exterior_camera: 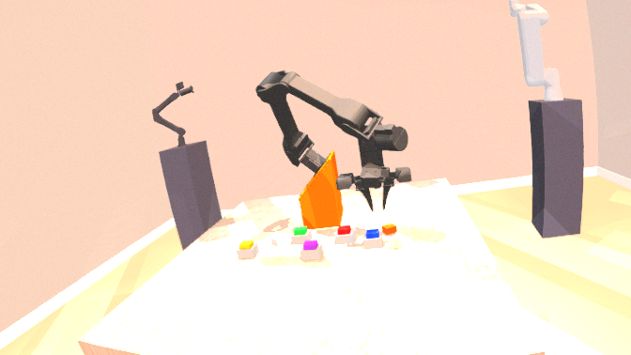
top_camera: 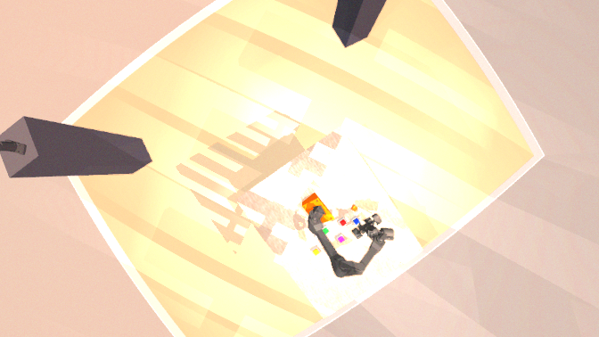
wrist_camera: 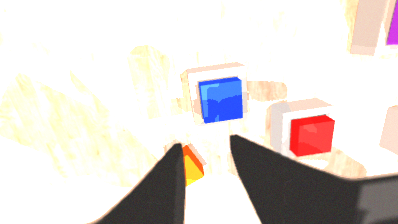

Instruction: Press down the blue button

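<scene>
From overhead, the gripper [top_camera: 362,228] sits just beside the blue button [top_camera: 356,220], near the red button [top_camera: 342,222]. From the side, it hangs above the blue button [exterior_camera: 372,233] on the white table [exterior_camera: 329,300], fingers apart a little, gripping nothing. At the wrist, the blue button [wrist_camera: 220,99] lies ahead of the 2 fingertips, beside an orange block [wrist_camera: 192,166]; no writing shows anywhere.
</scene>
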